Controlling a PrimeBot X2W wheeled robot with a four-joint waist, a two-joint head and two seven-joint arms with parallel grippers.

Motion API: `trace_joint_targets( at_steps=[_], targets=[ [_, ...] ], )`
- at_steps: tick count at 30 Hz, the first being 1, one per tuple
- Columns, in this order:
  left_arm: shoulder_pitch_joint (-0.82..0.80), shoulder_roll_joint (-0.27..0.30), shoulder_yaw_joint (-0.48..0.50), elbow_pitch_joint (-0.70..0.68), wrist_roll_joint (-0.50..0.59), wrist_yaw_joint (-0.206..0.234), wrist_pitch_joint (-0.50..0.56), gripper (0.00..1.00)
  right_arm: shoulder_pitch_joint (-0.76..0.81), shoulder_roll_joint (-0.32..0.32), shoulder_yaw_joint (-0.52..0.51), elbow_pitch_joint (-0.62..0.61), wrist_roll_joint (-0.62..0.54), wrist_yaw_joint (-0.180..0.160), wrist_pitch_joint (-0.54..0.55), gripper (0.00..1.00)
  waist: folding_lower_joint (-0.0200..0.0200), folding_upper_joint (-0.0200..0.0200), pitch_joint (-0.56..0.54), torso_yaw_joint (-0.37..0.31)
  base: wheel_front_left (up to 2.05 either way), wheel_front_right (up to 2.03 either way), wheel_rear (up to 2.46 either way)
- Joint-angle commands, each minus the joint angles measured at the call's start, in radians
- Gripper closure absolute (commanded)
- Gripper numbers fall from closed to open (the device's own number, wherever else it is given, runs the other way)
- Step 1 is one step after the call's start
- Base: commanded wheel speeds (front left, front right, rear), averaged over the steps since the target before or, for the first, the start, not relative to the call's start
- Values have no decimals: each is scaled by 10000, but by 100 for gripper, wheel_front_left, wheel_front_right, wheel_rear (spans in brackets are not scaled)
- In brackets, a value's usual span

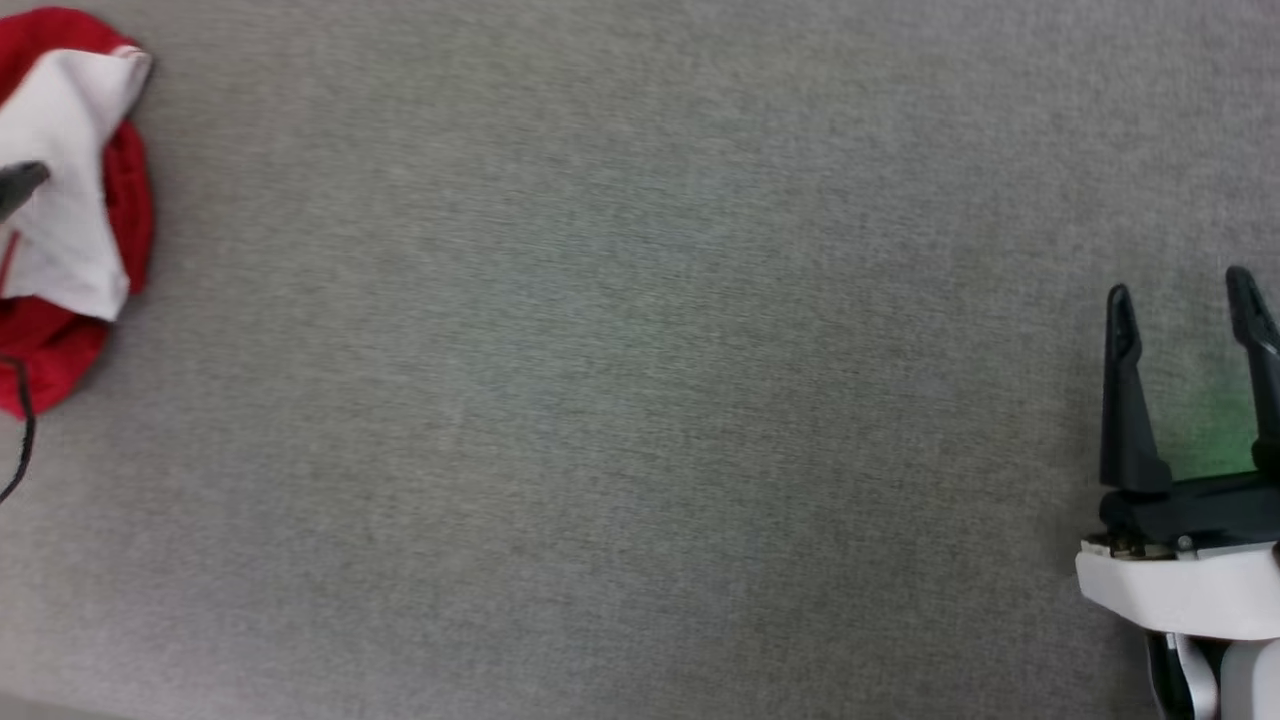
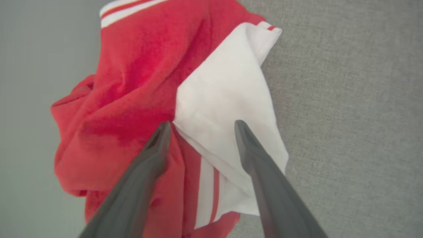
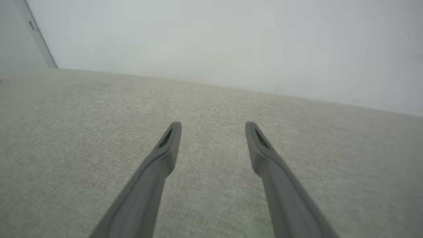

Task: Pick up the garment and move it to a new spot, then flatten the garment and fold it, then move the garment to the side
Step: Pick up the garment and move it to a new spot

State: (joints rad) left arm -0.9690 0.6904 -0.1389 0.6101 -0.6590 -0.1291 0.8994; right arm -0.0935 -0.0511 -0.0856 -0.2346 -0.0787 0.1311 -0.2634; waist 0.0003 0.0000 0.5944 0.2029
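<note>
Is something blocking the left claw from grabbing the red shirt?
Nothing visible is. The left claw is open and points straight at the crumpled red shirt, with its white sleeve showing right between the claw's fingers.

No text, number, label or brand can be read anywhere. The garment (image 2: 132, 82), crumpled at the left, shows plain red and white cloth with red-and-white stripe trim on the folds that face up.
</note>
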Motion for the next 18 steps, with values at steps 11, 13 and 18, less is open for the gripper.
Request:
trace_joint_targets(
  at_steps=[11,13,18],
  targets=[
    [871,434,-1201,609,-784,9,535,0,-339,17,-83,-326,-102,-7,-21,0,-3,0,822,-479,0,0,0],
    [852,435,-1435,693,-867,9,523,100,-334,17,-69,-277,-120,-7,-21,0,-3,0,835,-443,0,0,0],
    [611,743,-1847,675,-1153,10,325,100,-345,17,49,-85,-120,-7,-21,0,-3,0,554,-419,0,0,0]
  ],
)
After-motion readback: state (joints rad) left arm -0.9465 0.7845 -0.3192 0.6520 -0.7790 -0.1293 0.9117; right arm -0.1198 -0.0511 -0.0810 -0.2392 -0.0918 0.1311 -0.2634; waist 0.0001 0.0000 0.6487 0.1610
